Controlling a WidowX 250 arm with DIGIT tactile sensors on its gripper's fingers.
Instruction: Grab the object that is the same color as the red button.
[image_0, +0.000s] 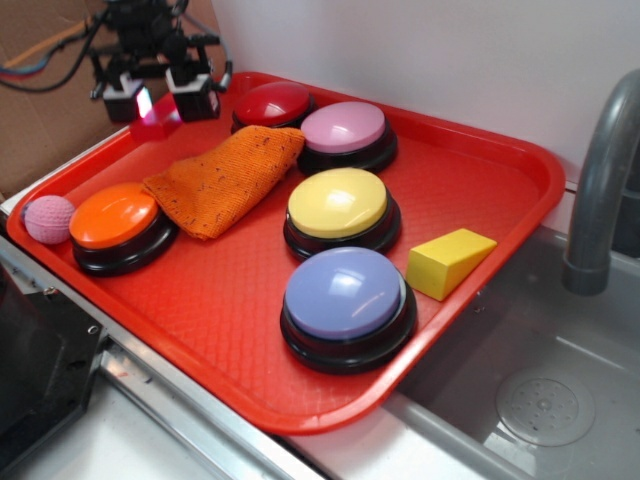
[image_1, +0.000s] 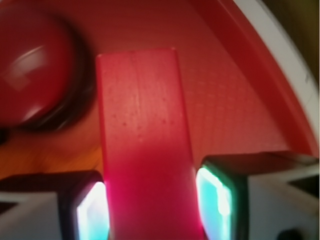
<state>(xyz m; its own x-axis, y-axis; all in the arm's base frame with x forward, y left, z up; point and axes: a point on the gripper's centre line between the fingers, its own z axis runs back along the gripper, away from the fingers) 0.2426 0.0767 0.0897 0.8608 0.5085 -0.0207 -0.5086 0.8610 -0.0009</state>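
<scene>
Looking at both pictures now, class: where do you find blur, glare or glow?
Wrist view: the red button is smeared and soft, and the pincer pads glow white-teal beside the red block. Exterior view: sharp overall, with white glare on the purple button.

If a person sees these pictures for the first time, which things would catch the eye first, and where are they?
Probably the five large round dome buttons on the red plastic tray: dark red and pink at the back, yellow in the middle, orange at the left, lilac in front. In the wrist view, the small flat red rectangular block fills the frame, clamped between the gripper fingers.
</scene>
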